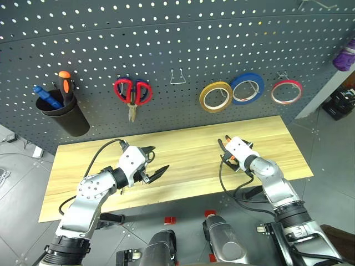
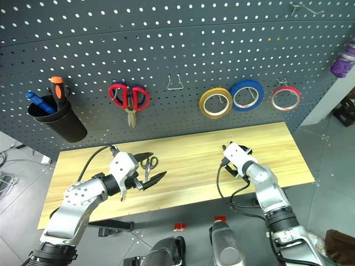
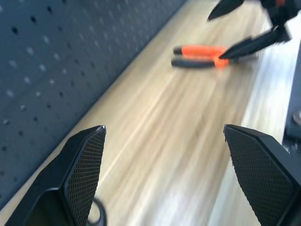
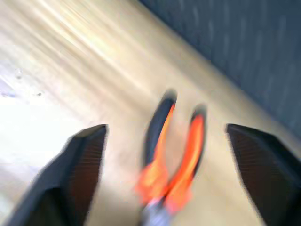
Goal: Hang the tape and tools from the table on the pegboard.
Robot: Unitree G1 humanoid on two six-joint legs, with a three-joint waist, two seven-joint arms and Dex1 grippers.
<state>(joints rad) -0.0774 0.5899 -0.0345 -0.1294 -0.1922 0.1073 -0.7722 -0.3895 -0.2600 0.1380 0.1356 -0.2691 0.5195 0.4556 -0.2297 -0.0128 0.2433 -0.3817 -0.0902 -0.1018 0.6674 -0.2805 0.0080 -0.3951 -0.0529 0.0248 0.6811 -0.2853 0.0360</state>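
Pegboard (image 1: 166, 44) behind, tabletop (image 1: 183, 149) below: right gripper (image 4: 164, 155) spread wide, pliers (image 4: 171, 155) lying between its fingers (lined up for a grab); left gripper (image 2: 145, 172) gapes empty, scissors (image 2: 147, 164) just beyond.

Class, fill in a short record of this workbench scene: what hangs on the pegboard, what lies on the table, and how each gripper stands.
pegboard: yellow tape, blue tape, red tape, red scissors, black cup
table: pliers, small scissors
left gripper: open, near the small scissors
right gripper: open, straddling the pliers, not closed on them
left to hang: pliers, small scissors
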